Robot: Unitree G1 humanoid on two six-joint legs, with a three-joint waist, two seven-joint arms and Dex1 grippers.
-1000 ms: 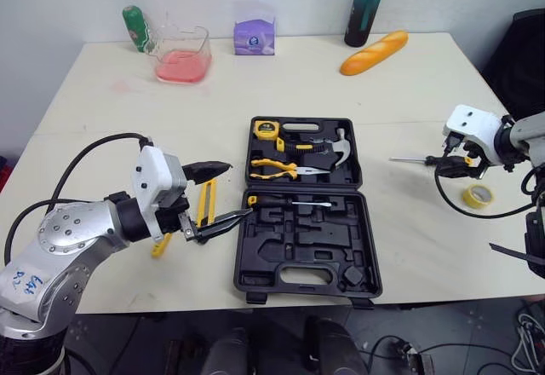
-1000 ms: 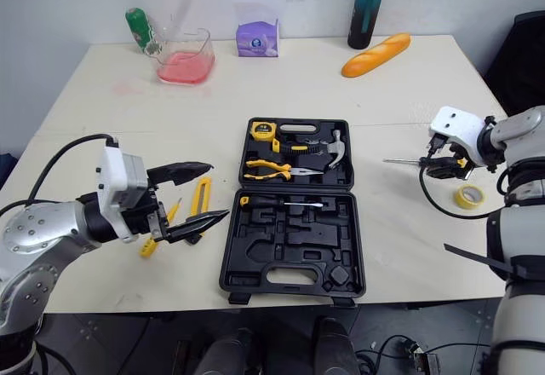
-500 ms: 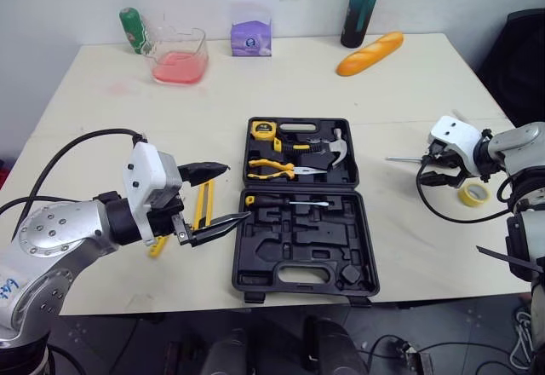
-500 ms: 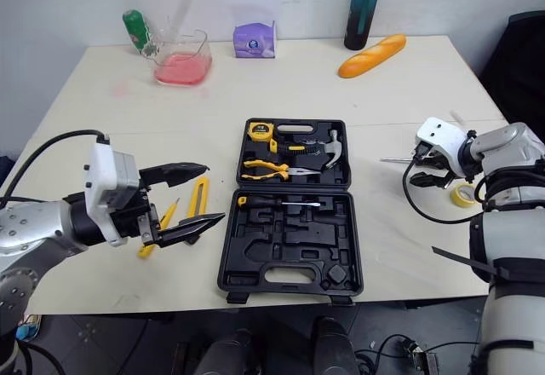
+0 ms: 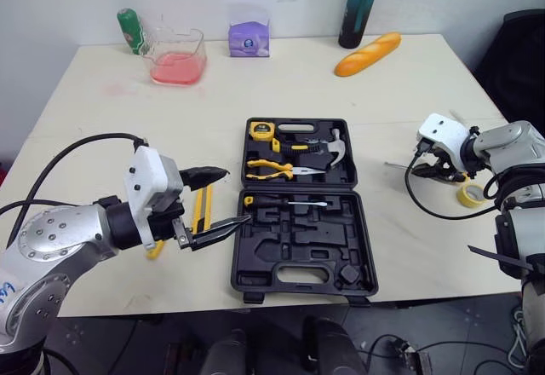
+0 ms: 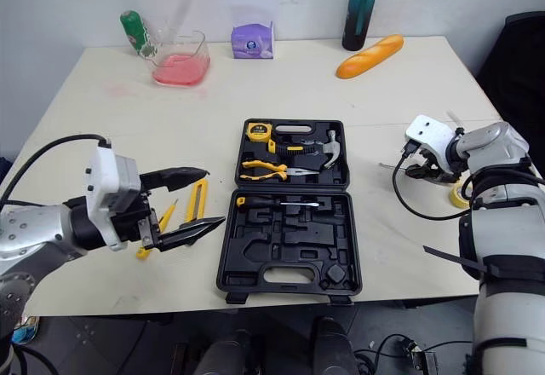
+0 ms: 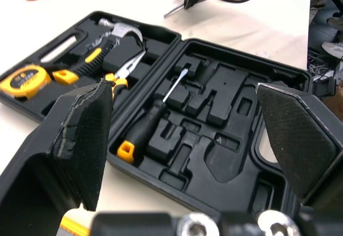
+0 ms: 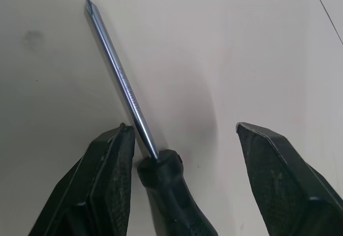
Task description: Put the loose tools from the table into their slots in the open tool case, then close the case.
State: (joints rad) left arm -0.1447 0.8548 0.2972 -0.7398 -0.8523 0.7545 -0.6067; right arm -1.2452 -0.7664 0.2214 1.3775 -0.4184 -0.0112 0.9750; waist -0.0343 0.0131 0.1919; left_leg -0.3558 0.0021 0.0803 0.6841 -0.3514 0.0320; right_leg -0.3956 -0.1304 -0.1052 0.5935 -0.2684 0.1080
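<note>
R gripper [image 8: 182,134] is sitting w/ fingers spread wide either side of screwdriver [image 8: 124,83], not clamping it. Screwdriver is lying on table [image 5: 255,94], right of open tool case [image 5: 300,249]. L gripper [image 5: 235,194] is hovering open, left of case, beside yellow knife [image 5: 202,204].

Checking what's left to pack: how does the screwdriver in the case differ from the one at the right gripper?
The slotted screwdriver sits in its recess in the case; the loose screwdriver lies on the table between the open fingers of the right gripper. The slotted screwdriver has a yellow cap on its handle end; the loose screwdriver's handle has one too. Both have black handles and bare steel shafts.
</note>
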